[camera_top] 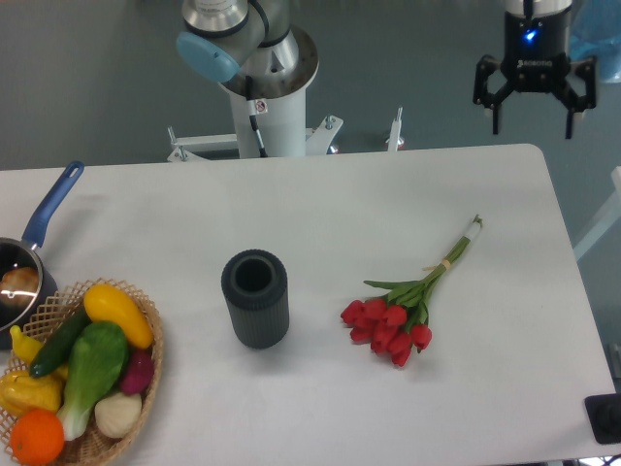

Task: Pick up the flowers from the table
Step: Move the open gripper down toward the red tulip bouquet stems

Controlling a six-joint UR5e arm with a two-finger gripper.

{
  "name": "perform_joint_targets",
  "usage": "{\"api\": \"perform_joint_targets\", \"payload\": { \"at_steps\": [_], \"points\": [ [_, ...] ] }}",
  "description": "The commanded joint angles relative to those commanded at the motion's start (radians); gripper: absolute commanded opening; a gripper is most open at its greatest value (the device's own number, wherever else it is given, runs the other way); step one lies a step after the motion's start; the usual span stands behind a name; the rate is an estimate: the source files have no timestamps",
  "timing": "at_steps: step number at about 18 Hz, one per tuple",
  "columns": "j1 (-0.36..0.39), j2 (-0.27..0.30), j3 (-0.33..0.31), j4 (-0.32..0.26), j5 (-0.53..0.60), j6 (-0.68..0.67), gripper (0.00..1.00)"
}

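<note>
**Approach step: tool high and empty, flowers untouched**

Tool [531,115] up at the far right, past the back edge of the worktop [320,194], fingers spread wide apart with nothing between them. Well apart from the target, so judged as the reach-in stage, with no grasp begun.

Flowers [408,309] flat on the worktop, right of centre. Red heads bunched toward the near side, thin green stems running diagonally up and right to a pale tip, a pale band partway along the stems. Nothing touching them.

Next move, as a judgement: travel forward and down over the bunch, wrist turned so the fingers straddle the stems crosswise, probably near the band where the stems are gathered. Low, flat stems call for a descent almost to the surface before closing; a grip on the heads risks crushing them.

Around:
- Dark ribbed vase [256,298] upright, left of the flowers, near but apart.
- Wicker basket [150,335] of vegetables at the near left corner.
- Blue-handled saucepan [29,254] at the left edge.
- Arm base [264,73] behind the worktop, centre-left.

No obstacle on the line from tool to stems; the vase stands off to the side.
</note>
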Motion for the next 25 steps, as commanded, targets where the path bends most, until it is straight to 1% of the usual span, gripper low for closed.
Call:
{"api": "perform_joint_targets", "payload": {
  "at_steps": [4,6,10,14,16,19,22,25],
  "points": [
    [-0.017,-0.011,-0.023,0.002,0.008,0.002,1.00],
    [-0.040,-0.021,-0.032,0.002,0.017,0.002,1.00],
    [-0.109,-0.093,-0.034,0.005,0.075,-0.011,1.00],
    [-0.138,-0.161,-0.028,0.006,0.121,-0.008,1.00],
    [-0.166,-0.192,-0.031,0.008,0.136,-0.003,1.00],
    [-0.172,-0.233,-0.018,0.012,0.156,-0.009,1.00],
    [-0.186,-0.270,-0.012,0.023,0.126,-0.014,1.00],
    [-0.181,-0.304,0.014,0.025,0.072,-0.014,1.00]
  ]
}}
